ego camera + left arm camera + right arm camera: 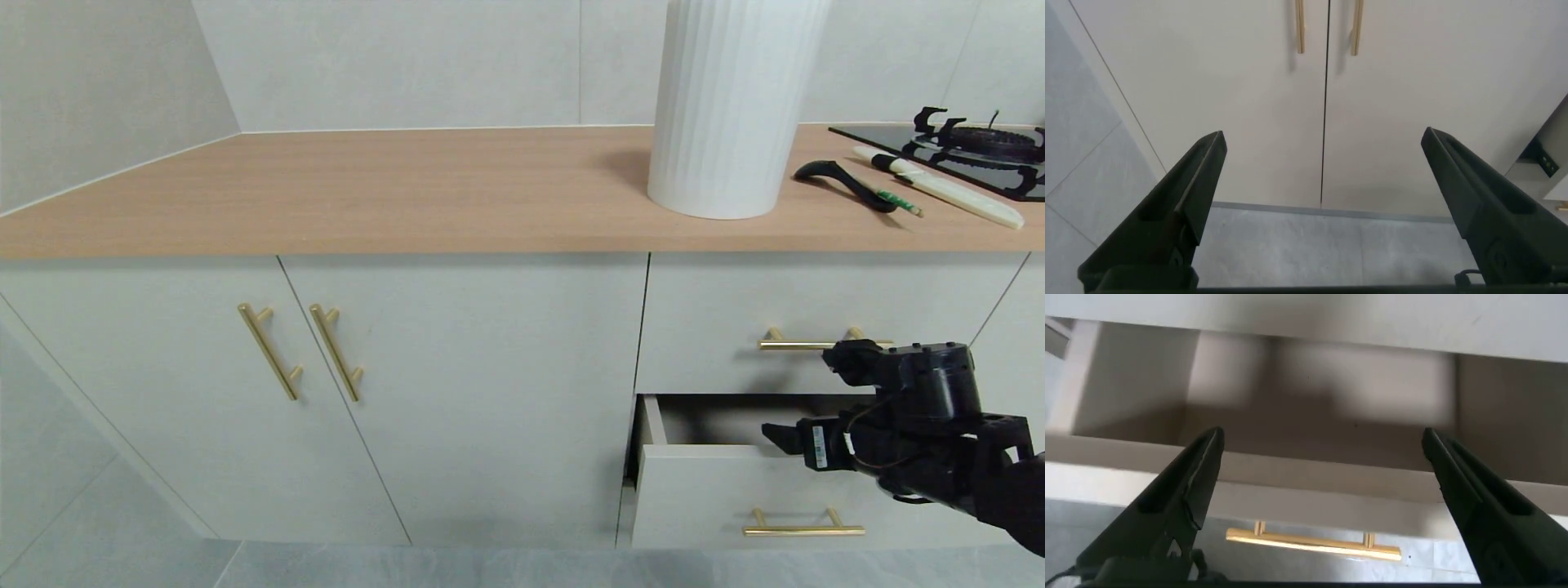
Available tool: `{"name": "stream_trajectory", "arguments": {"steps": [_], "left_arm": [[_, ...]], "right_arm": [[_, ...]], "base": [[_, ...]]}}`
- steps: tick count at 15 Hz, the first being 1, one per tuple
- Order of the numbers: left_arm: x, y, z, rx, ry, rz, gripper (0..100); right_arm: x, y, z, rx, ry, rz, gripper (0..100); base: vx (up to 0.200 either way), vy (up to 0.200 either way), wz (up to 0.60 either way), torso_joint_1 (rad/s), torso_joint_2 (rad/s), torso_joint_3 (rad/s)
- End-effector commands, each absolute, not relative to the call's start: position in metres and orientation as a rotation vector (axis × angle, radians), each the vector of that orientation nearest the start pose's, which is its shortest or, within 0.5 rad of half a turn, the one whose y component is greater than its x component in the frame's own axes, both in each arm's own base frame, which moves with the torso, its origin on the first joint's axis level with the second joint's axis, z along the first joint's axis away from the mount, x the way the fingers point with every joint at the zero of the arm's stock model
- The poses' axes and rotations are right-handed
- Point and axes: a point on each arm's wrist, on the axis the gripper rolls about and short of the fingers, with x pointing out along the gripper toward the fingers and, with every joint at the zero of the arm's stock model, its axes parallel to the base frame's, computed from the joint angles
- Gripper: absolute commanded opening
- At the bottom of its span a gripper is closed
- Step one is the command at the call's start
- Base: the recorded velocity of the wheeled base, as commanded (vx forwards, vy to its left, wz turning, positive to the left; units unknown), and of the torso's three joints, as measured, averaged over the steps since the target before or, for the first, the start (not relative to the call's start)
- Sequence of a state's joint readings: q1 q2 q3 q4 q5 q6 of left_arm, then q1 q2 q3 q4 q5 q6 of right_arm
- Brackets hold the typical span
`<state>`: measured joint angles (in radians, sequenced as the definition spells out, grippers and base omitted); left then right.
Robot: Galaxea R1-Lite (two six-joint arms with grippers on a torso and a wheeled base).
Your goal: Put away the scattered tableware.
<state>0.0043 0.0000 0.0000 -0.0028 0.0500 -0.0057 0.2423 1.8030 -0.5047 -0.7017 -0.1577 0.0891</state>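
On the wooden counter at the right lie a black spoon (845, 181), a thin green-patterned utensil (898, 200) and a white knife (939, 188). Below them the lower drawer (694, 490) stands pulled partly out, and its inside (1323, 416) looks empty. My right gripper (816, 400) hangs open just above the drawer's front edge, holding nothing; the right wrist view shows the right gripper (1321, 437) spread wide over the cavity. My left gripper (1323, 139) is open and empty, low in front of the double cabinet doors (1325, 98).
A tall white ribbed container (727, 106) stands on the counter beside the utensils. A black stove (980, 151) sits at the far right. The upper drawer's gold handle (808, 343) is just above my right gripper. Grey floor tiles (1290, 253) lie below.
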Motion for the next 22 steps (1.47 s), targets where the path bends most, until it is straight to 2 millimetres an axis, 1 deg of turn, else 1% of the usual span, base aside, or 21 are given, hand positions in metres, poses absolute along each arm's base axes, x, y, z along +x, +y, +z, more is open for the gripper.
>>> {"name": "stream_trajectory", "arguments": {"steps": [1, 8, 12, 13, 14, 17, 21, 22], "left_arm": [[-0.023, 0.001, 0.076, -0.006, -0.003, 0.055, 100], [-0.023, 0.001, 0.076, -0.006, -0.003, 0.055, 100], [-0.023, 0.001, 0.076, -0.006, -0.003, 0.055, 100], [-0.023, 0.001, 0.076, -0.006, -0.003, 0.055, 100], [-0.023, 0.001, 0.076, -0.006, -0.003, 0.055, 100], [-0.023, 0.001, 0.076, -0.006, -0.003, 0.055, 100], [-0.023, 0.001, 0.076, -0.006, -0.003, 0.055, 100], [-0.023, 0.001, 0.076, -0.006, -0.003, 0.055, 100]], "right_arm": [[0.269, 0.063, 0.077, -0.040, 0.622, 0.054, 100], [0.264, 0.062, 0.083, -0.019, 0.611, 0.049, 100], [0.250, 0.058, 0.097, -0.032, 0.682, 0.055, 100], [0.250, 0.058, 0.098, -0.033, 0.684, 0.055, 100], [0.241, 0.056, 0.103, -0.043, 0.730, 0.063, 100], [0.229, 0.055, 0.110, -0.075, 0.840, 0.115, 100], [0.218, 0.052, 0.109, -0.146, 0.940, 0.146, 100], [0.212, 0.056, 0.107, -0.169, 0.985, 0.168, 100]], "base": [[0.000, 0.000, 0.00, 0.000, 0.00, 0.000], [0.000, 0.000, 0.00, 0.000, 0.00, 0.000], [0.000, 0.000, 0.00, 0.000, 0.00, 0.000], [0.000, 0.000, 0.00, 0.000, 0.00, 0.000], [0.000, 0.000, 0.00, 0.000, 0.00, 0.000], [0.000, 0.000, 0.00, 0.000, 0.00, 0.000], [0.000, 0.000, 0.00, 0.000, 0.00, 0.000], [0.000, 0.000, 0.00, 0.000, 0.00, 0.000]]}}
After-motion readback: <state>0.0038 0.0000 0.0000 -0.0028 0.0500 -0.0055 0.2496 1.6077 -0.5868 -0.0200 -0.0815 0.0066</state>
